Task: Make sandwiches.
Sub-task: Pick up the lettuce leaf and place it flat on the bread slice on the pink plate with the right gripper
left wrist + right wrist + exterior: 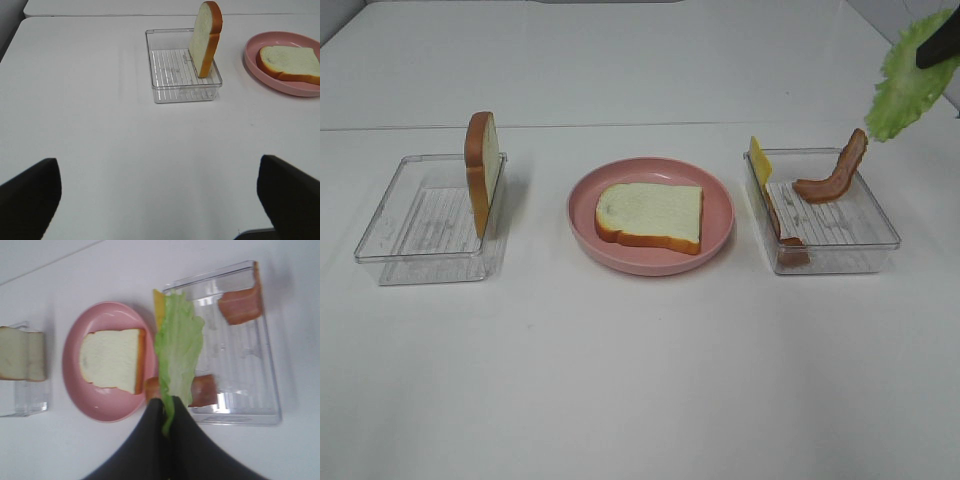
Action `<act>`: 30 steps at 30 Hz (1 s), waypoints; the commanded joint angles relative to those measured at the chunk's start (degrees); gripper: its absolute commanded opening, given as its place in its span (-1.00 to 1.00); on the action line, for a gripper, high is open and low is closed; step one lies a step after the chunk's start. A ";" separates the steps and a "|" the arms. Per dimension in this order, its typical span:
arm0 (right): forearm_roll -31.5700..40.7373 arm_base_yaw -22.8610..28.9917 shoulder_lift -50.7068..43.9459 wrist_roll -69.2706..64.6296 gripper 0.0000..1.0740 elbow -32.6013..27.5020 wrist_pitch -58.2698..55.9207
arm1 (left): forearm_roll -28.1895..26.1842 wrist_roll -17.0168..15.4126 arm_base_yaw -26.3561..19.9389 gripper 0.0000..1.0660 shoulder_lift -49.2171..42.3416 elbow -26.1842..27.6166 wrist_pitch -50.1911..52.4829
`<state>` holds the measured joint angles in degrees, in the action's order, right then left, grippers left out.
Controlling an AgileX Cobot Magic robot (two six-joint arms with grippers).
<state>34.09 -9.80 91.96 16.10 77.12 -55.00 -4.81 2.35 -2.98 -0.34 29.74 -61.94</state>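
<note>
The sandwich so far is one bread slice [650, 215] lying flat on the pink plate [582, 205] in the middle of the worktop [640, 400], with nothing on it yet. The step in hand looks to be the lettuce. The right jaws are clenched on one end of the lettuce leaf [910, 85], which hangs in the air out on the right tray's [880, 235] side, apart from the plate. I'd say the next move calls for carrying the leaf across over the plate, lowering it until it lies along the bread, and only then letting go. Being limp, it may fold or slip off the crust. The high view shows how far out the leaf hangs, and the bacon strips [835, 175] and cheese slice [760, 160] waiting in that tray. The right wrist view hides that gap but shows the leaf pinched right at the jaw tips. Only the left wrist view shows the left jaws, released and empty, held back from the left tray [182, 75], where a second slice [206, 37] stands on edge.
</note>
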 commanded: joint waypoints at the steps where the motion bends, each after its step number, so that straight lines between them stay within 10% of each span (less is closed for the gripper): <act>1: 4.76 1.49 -0.80 2.29 -1.00 -2.58 1.66 | -0.57 -0.29 0.11 0.86 -1.15 -0.17 0.57; 16: 14.09 24.52 14.78 4.70 -1.00 3.55 9.11 | -0.69 -0.29 0.11 0.86 -1.15 -0.17 0.57; 30: 18.56 29.28 32.66 4.30 -1.00 18.05 9.80 | -0.69 -0.29 0.11 0.86 -1.15 -0.17 0.57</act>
<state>51.62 19.42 124.27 20.11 94.48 -45.15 -4.98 2.35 -2.98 -0.34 29.74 -61.94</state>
